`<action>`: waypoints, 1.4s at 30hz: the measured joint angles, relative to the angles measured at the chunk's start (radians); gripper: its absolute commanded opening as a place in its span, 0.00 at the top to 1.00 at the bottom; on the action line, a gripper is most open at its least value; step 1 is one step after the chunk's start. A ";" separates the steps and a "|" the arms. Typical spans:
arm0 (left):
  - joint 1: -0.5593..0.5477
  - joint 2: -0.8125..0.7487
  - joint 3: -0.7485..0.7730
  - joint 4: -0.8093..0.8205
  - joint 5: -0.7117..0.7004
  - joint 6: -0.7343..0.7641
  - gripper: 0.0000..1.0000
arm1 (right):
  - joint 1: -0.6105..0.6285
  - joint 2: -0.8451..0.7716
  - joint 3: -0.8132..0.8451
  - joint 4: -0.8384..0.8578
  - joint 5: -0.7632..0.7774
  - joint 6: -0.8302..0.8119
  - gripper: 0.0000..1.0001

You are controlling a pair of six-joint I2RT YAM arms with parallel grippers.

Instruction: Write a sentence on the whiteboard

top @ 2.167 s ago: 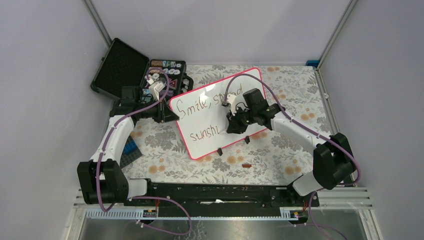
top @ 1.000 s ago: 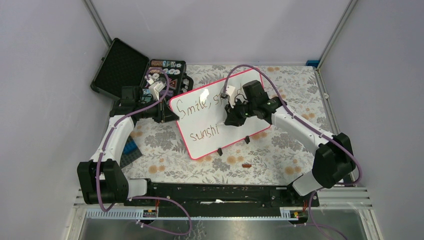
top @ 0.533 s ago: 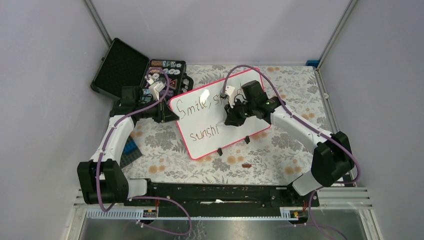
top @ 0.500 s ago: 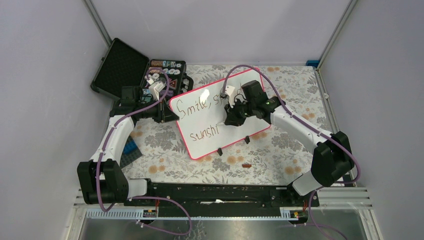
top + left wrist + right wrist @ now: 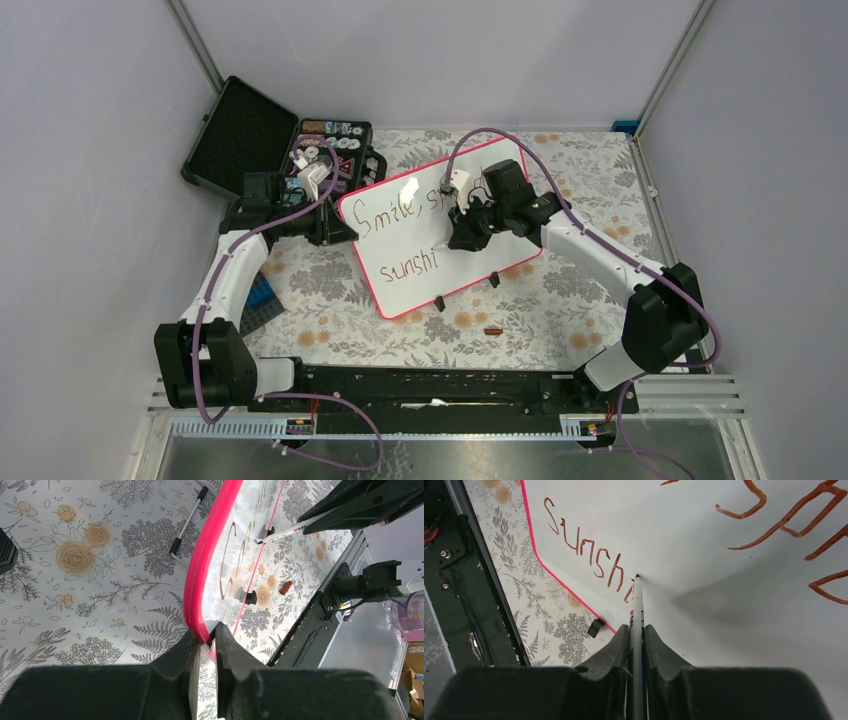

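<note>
fig. whiteboard (image 5: 418, 288) resting on the floral desk (image 5: 330, 335), turned at an angle to the desk's near edge (whether it lies quite flat cannot be told). its left rim is pinched between the closed fingers of the left hand (image 5: 210, 630). the right hand (image 5: 637, 630) is clamped on a slim marker (image 5: 638, 602), whose tip touches the glossy face just above the "i" of the sentence (image 5: 589, 560); the lower line reads "sunshi" and looks unfinished. handling, as judged: the board looks thin, rigid and light, with a slick face, so pen pressure would likely slide or swivel it unless anchored. the pink rim is the sensible hold, well clear of ink that probably smears. the marker is smooth and narrow, and is best gripped along its barrel, leaving the tip free.
</note>
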 measured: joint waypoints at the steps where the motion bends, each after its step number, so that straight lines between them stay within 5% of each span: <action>1: 0.000 0.000 0.000 0.000 0.000 0.000 1.00 | 0.000 -0.001 0.000 0.000 -0.003 -0.001 1.00; 42: -0.002 0.000 0.002 -0.003 0.000 0.004 1.00 | -0.040 -0.077 -0.095 0.001 -0.031 -0.056 1.00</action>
